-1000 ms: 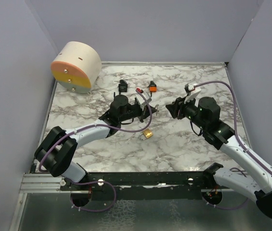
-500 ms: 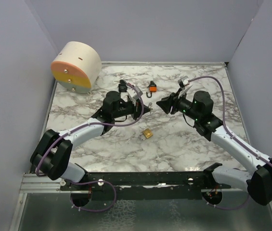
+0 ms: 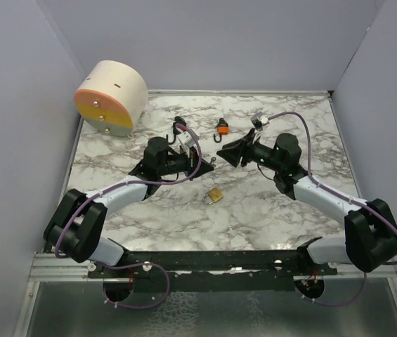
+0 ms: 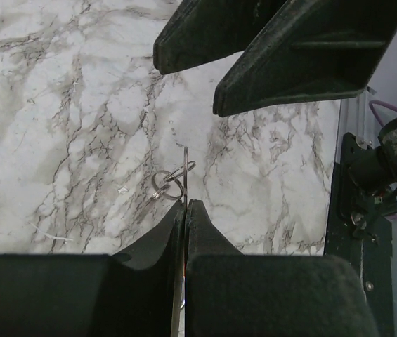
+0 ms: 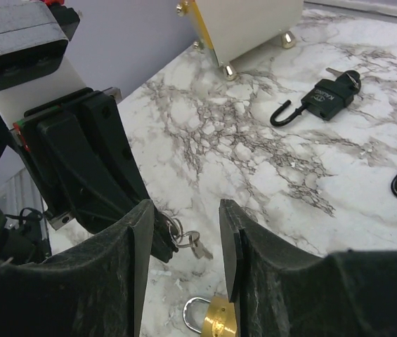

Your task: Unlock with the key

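**Key in my left grip, mid-worktop**

Top view: my left gripper (image 3: 209, 163) is clamping the key (image 3: 213, 160), its bow pointing right toward my right gripper (image 3: 231, 154), whose jaws are standing apart, empty.

Left wrist: the key (image 4: 185, 168) is running straight out, edge-on.

Right wrist: the black padlock (image 5: 324, 95) is showing lettering too small to read.

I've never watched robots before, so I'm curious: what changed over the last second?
The right end effector swung left, closing in on the left end effector, which drew back slightly, still shut on the key. Nothing was grabbed or released. The brass padlock, black padlock and orange padlock stayed put.
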`<action>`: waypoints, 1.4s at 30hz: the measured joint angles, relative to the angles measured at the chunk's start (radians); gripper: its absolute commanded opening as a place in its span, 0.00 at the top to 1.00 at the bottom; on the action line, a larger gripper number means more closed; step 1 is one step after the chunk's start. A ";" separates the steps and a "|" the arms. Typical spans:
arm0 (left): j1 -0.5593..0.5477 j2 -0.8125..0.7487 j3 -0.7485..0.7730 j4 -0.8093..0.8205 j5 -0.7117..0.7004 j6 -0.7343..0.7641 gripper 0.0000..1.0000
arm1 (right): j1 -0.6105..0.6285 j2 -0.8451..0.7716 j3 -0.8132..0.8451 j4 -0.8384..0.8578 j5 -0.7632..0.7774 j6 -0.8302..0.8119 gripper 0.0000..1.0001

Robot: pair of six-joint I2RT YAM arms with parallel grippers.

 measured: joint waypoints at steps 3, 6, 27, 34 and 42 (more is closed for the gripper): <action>0.005 0.000 -0.010 0.025 0.026 -0.024 1.00 | -0.005 0.031 -0.006 0.064 -0.029 0.031 0.57; 0.006 0.000 -0.011 0.049 0.047 -0.042 1.00 | -0.006 0.060 -0.006 0.122 -0.058 0.054 0.59; 0.010 0.034 0.003 0.128 0.103 -0.114 1.00 | -0.006 0.138 -0.022 0.287 -0.199 0.119 0.66; 0.009 0.038 0.013 0.136 0.117 -0.122 1.00 | -0.006 0.164 -0.022 0.304 -0.230 0.128 0.79; 0.009 0.040 0.013 0.137 0.124 -0.122 1.00 | -0.006 0.168 -0.022 0.325 -0.245 0.143 0.95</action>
